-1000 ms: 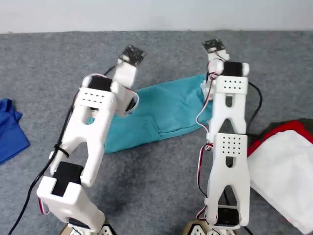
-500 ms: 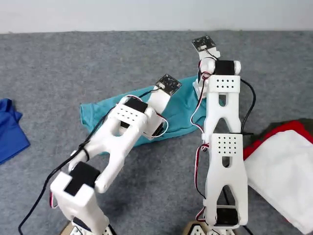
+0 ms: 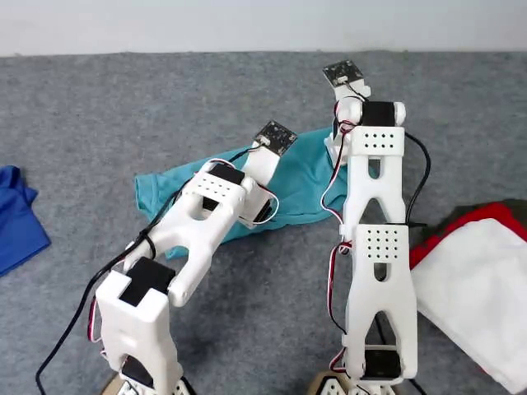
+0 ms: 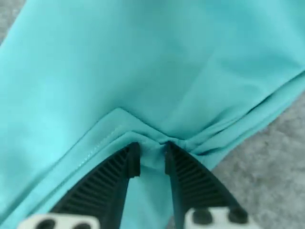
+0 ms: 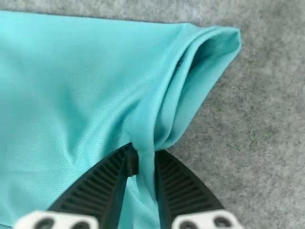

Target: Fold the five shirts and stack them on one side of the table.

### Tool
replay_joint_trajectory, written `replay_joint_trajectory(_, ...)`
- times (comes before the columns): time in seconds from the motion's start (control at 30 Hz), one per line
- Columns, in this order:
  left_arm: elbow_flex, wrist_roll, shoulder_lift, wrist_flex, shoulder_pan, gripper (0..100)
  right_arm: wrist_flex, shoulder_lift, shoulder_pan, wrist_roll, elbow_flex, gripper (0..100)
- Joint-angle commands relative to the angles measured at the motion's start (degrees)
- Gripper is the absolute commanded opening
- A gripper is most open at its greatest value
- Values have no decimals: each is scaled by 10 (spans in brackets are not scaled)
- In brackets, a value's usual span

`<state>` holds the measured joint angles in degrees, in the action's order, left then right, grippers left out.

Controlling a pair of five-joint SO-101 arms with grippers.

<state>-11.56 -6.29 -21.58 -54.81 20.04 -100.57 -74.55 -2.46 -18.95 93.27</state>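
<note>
The teal shirt lies crumpled across the middle of the grey tabletop, and only the right jaws have hold of it.

The left arm slants in over the shirt. In its wrist view the left jaws are part open, with a small ridge of the teal shirt between their ribbed tips. Creases fan out from that ridge, and a stitched seam runs up to it. A strip of bare tabletop shows just past the cloth's edge, close to the jaws.

The right arm stretches straight out, with its jaws at the shirt's right end. They are narrow, clamped on a doubled fold of the teal shirt. Just beyond their tips the layers bulge into a loose, open loop at the shirt's corner, and the tabletop lies right beside it.

A blue shirt sits well apart from the left jaws, out at the tabletop's left edge. A white shirt lies on top of a red one, off to the right of the right jaws and nearer the arm's base.
</note>
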Motion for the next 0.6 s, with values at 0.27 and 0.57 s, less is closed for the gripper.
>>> replay_joint_trajectory(0.27, 58, 18, 131, -39, -26, 97, -24, 47, -7, 6, 25, 9)
replay_joint_trajectory(0.57, 67, -3, 314, -131, -176, 97, -24, 120, -70, 6, 20, 9)
